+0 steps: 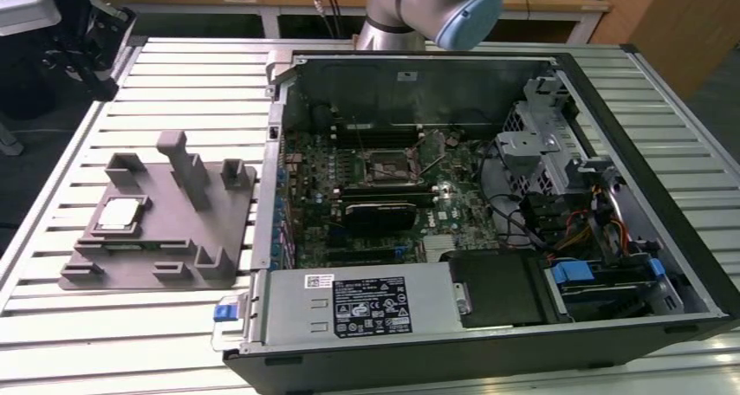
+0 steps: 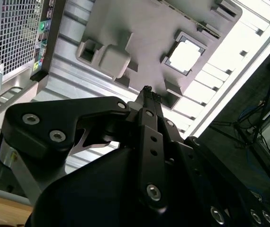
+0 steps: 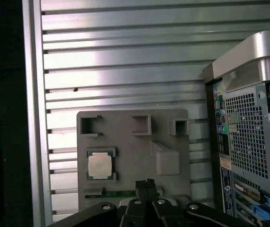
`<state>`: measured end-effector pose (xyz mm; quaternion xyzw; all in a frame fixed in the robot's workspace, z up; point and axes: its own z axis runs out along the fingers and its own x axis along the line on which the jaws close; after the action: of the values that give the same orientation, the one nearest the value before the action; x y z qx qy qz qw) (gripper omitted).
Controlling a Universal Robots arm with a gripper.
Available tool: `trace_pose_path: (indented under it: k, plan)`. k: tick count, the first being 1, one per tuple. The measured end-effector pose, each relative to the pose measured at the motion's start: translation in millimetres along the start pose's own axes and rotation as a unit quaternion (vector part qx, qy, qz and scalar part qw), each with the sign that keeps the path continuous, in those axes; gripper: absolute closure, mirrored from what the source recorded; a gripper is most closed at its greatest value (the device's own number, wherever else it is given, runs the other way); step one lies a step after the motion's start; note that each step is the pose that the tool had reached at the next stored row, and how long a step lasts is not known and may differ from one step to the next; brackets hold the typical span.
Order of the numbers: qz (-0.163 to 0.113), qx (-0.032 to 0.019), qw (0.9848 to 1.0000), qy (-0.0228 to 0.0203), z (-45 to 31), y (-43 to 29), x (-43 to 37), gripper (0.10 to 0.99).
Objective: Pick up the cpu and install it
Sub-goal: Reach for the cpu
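Cpu (image 1: 120, 215) sits flat, silver lid up, in a square recess of the grey tray (image 1: 145, 263). It is close to the tray edge farthest from the open computer case (image 1: 405, 83) and roughly midway along that edge. The tray rests on the slatted table (image 1: 104, 330), on the exterior view's left of the case, with upright pegs (image 1: 173, 152) standing between the chip and the case. My gripper (image 3: 147, 182) hangs above the tray with its two fingertips pressed together and nothing between them. In both wrist views the tips line up beside the chip, not over it, with clear air between. The socket (image 1: 386, 163) on the board inside the case shows dark and unfilled, so the chip is not yet lifted.

Handling, as I judge it: light, thin and stiff, so no flex to worry about. The smooth metal lid looks slippery and gives nothing to pinch from above. The underside is the delicate face, so nothing should drag across it. The thin rim around the lid is the place to take hold, with fingers on two opposite side edges, square to them, so the chip stays level. The recess frame (image 3: 101, 152) hugs the chip closely. It seems broken by gaps along the sides, though I cannot tell whether they are wide enough for my fingertips.
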<state>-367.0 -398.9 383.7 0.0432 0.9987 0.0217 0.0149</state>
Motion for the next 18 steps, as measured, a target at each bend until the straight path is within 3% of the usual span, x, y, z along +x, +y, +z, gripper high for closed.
trace_pose_path:
  k: [7,18]
  plan:
    - [0.0,0.0,1.0,-0.0001,5.4,-1.0,9.8,0.98]
    - [0.001,0.0,1.0,0.0,24.7,-3.1,17.3,0.98]
